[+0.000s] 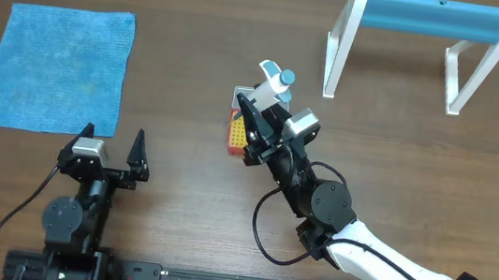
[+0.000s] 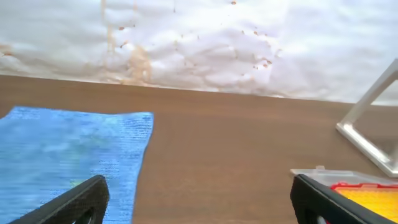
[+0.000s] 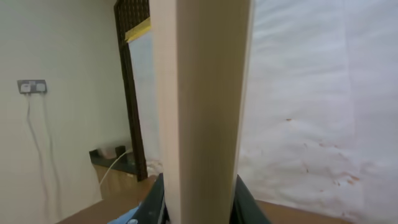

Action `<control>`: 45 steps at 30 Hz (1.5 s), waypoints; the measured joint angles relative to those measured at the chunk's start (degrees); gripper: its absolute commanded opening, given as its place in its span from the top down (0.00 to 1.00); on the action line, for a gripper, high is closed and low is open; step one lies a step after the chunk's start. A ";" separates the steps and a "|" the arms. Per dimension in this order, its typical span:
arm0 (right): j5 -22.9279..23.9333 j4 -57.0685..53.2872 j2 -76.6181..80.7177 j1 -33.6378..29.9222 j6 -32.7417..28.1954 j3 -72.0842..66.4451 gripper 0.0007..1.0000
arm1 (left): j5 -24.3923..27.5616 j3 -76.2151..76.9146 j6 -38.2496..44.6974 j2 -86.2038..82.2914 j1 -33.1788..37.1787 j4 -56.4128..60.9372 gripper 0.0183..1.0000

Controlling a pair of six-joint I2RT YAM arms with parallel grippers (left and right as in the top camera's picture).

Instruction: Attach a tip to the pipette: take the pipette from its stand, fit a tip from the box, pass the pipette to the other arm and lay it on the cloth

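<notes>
Pipette [image 3: 202, 106] first: a pale cream body standing upright, with a white and blue head in the top view [image 1: 273, 79]. The right claw [image 3: 200, 205] pinches it on both sides, off the blue-barred stand [image 1: 428, 17]. From above, this claw [image 1: 257, 113] sits at the orange tip box [image 1: 237, 131], mid-bench; whether the pipette touches the box cannot be told. The right arm stretches diagonally inward from its base. The left arm is folded near its base, its claw [image 1: 114, 139] spread wide just below the blue cloth [image 1: 58, 69].
</notes>
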 measured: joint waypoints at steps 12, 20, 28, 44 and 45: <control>-0.02 2.82 0.00 0.00 7.87 0.00 0.93 | 14.67 0.00 -42.73 0.00 -1.20 1.27 0.06; 0.00 2.73 -0.02 0.07 11.74 0.00 0.92 | 19.50 0.00 -54.10 0.00 -1.20 2.80 0.06; -0.02 2.10 -0.02 0.07 17.70 0.00 0.93 | 19.08 0.00 -57.40 0.00 -1.20 3.41 0.06; -37.55 -12.44 -0.87 -12.26 41.18 -0.50 0.93 | 33.22 0.48 -62.20 2.12 -1.18 10.67 0.11; -41.40 -12.46 -0.85 -12.44 43.47 -0.50 0.93 | 35.58 1.20 -62.42 3.41 -1.18 11.89 0.11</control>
